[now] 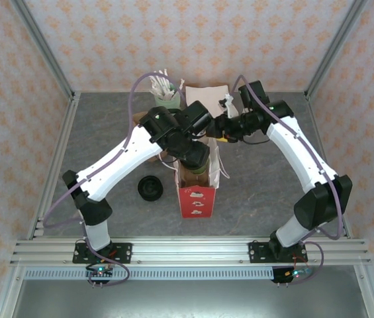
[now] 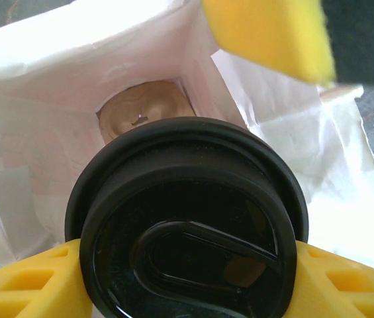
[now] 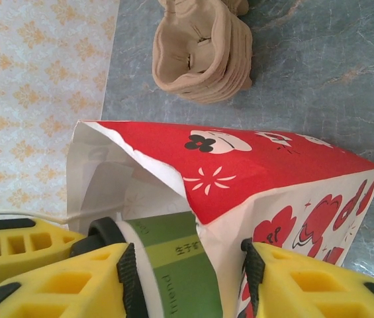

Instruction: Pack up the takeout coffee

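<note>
Seen from the top, the red bag [image 1: 196,199] stands on the tabletop [image 1: 279,179]. A loose black lid [image 1: 150,189] lies just beside the bag, and a cup of stirrers [image 1: 163,94] stands behind it.

From the left wrist, the left pincer [image 2: 187,281] is clamped on the takeout coffee [image 2: 187,218] at the bag's mouth. A brown tray [image 2: 148,106] lies at the bag's bottom.

From the right wrist, the right pincer [image 3: 190,285] is spread apart across the bag's side wall. A pile of brown trays [image 3: 203,59] sits near the bag.

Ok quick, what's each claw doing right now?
Left claw: closed on the coffee cup, at the paper bag mouth.
Right claw: open, straddling the bag's side wall.
</note>
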Robot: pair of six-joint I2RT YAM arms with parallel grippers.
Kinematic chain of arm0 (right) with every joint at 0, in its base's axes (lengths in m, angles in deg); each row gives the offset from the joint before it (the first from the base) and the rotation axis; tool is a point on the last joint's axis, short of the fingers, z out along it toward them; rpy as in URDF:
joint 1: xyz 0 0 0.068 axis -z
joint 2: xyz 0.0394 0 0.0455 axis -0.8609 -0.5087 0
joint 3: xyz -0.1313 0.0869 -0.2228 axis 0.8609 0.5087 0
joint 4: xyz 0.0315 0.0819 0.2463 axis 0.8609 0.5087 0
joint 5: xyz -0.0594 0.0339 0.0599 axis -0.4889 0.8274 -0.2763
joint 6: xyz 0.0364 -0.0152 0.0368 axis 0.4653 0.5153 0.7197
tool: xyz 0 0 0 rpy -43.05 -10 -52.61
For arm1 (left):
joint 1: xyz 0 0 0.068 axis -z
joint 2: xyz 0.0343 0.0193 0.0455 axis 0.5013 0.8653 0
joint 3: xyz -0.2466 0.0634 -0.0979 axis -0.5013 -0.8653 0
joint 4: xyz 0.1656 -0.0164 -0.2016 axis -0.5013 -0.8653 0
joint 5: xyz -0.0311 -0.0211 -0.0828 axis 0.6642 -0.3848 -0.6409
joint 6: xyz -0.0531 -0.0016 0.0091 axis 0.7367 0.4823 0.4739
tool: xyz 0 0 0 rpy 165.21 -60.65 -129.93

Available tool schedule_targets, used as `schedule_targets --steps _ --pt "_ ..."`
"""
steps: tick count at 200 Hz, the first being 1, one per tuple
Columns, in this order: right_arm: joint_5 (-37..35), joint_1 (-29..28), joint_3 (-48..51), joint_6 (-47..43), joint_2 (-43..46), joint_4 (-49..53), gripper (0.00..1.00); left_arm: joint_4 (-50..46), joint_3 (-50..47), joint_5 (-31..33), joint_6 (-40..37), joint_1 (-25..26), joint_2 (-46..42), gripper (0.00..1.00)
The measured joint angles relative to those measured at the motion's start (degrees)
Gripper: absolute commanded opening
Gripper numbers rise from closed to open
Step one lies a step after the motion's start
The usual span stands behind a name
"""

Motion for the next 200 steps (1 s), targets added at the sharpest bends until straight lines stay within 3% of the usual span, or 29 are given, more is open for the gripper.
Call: schedule_targets --steps 32,69,97,136,200 --pt "0.0 0.0 1.6 0.2 1.8 -0.4 0.29 -4.7 8.9 0.2 2.4 0.3 6.0 0.63" --pt "0.0 0.0 2.8 0.3 3.2 -0.5 0.2 -8.8 16.2 0.2 5.3 0.7 11.1 0.63" --pt "0.0 0.0 4.9 1.2 5.0 -1.6 0.2 -9.9 15.5 0.0 7.8 0.7 11.1 0.63" --pt "0.0 0.0 7.6 2.5 7.8 -2.8 0.23 -10.1 6.1 -0.2 11.1 0.7 7.5 0.63" --pt "0.0 0.0 10.8 4.3 11.0 -4.7 0.25 -8.2 6.0 0.0 12.2 0.7 7.4 0.63"
